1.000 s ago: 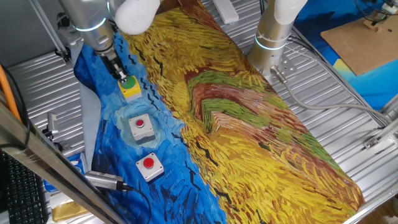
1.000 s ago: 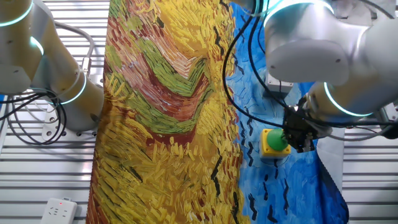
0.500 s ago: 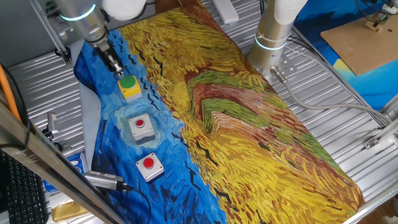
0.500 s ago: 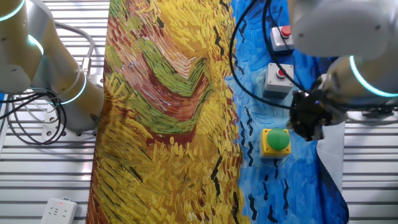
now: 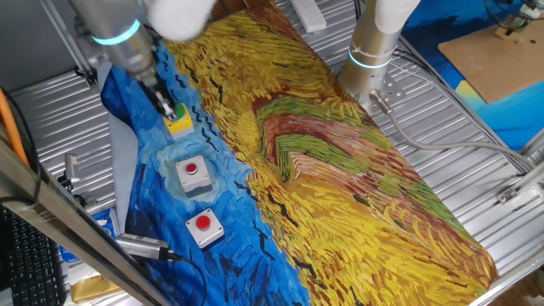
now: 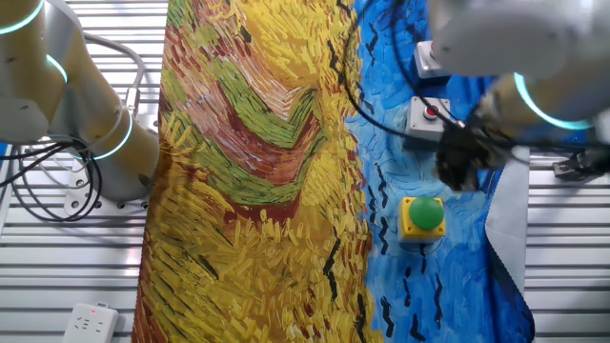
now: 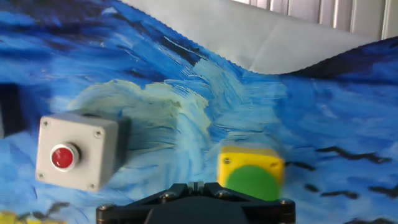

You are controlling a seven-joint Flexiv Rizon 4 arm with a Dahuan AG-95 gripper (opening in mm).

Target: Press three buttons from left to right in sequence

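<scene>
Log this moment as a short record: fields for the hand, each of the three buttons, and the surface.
hand: above the cloth, between the green-capped button and the nearer red-capped one; finger state not visible
yellow button with green cap: uncovered in the other fixed view
middle grey button with red cap: untouched
far grey button with red cap: untouched
surface: painted cloth, buttons on its blue part
</scene>
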